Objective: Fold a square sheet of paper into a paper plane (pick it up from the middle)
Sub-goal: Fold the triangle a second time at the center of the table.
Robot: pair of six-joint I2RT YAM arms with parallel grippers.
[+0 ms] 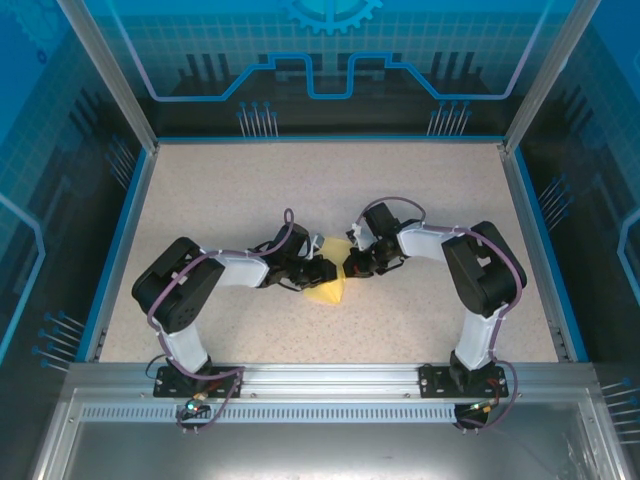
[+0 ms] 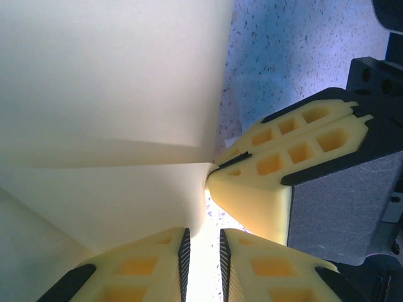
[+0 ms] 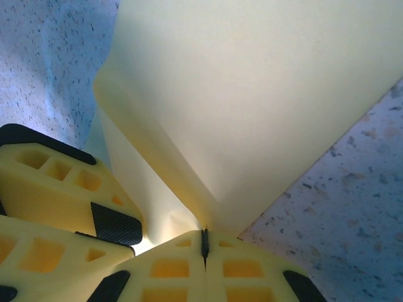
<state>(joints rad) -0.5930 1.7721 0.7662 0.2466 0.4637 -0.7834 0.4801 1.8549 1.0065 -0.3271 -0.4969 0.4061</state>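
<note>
Right gripper: jaws pressed together, pinching an edge of the sheet of paper at their very tips.
Left gripper: the pads stand a narrow slit apart and pale paper runs into the slit. They do not clamp it.
Gripper to gripper: the tips nearly meet. In the left wrist view, the right gripper's tip comes in at an angle from the right, just beside the left pads.
Sheet at the right gripper: plain pale yellow, fanning up and away from the pinch in a broad smooth face. A second layer curls down beside it toward the left gripper.
Sheet at the left gripper: it spreads up and to the left of the pads, with a straight crease running across it from the right gripper's tip.
Sheet from above: a small yellow wedge between the two grippers, poking out on their near side.
Table: speckled beige, under both grippers, with a blue rim.
Back wall: blue panel printed with circuit lines and a gear emblem.
</note>
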